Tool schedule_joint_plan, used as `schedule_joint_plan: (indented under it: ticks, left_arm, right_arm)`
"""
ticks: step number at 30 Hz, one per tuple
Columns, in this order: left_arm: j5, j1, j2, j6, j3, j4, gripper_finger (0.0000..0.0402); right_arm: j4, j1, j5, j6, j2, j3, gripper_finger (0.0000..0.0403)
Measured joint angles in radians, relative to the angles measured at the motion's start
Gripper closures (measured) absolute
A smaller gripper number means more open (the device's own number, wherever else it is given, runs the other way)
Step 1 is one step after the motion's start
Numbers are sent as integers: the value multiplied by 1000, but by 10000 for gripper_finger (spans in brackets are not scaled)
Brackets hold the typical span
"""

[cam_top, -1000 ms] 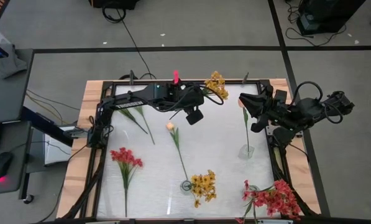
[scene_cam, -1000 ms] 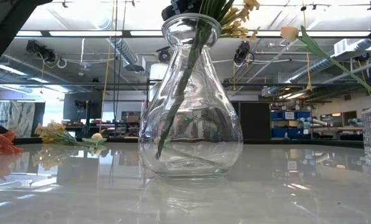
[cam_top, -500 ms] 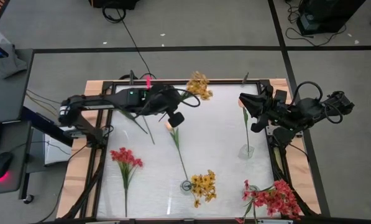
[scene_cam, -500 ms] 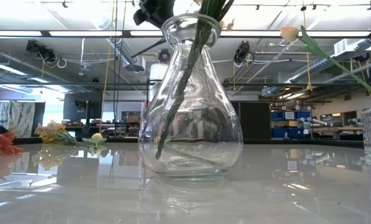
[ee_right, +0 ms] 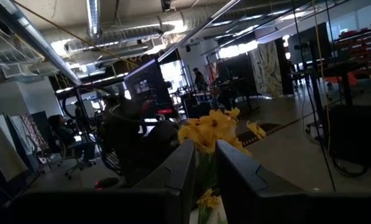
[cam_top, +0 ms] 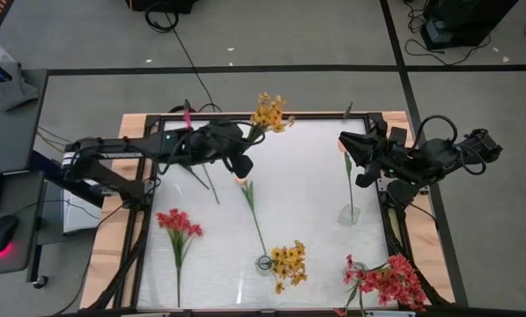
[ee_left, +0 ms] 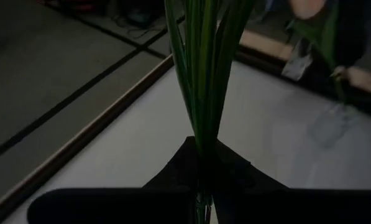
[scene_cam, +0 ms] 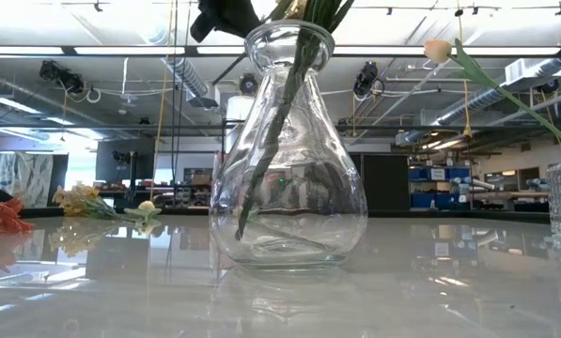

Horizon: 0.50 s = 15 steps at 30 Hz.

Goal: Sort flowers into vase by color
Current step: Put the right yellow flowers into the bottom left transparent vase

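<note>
My left gripper is shut on a bunch of yellow-orange flowers above the table's far edge, left of centre. Its green stems rise out from between the fingers in the left wrist view. My right gripper hangs still over the table's right side, holding nothing, its fingers a narrow gap apart. Below it a pale tulip stands in a small glass vase. A round vase near the front holds more yellow flowers and a tulip. My left gripper pinches several green stems of the yellow bunch together between its two fingers. The stems run on ahead of the fingertips, so the blossoms lie out toward the table's far edge. The whole bunch is lifted clear of the table.
A red flower lies on the table's left half. A green stem lies under my left arm. A red bunch stands in a vase at the near right corner. A black frame borders the white table top.
My left gripper has carried the yellow bunch toward the table's left edge, along the far edge, and has tipped. The blossoms now point more toward the far edge. The bunch has stayed clear of the table.
</note>
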Motion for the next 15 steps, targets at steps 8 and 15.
schedule_joint_plan:
  ticks: [8, 15]
  left_arm:
    - [76, -56, -78, -19, -187, 248, 372]
    - [116, -126, -121, -20, -328, 427, 372]
  right_arm:
    - [0, 0, 0, 0, 0, 0, 328]
    - [1, 0, 0, 0, 0, 0, 328]
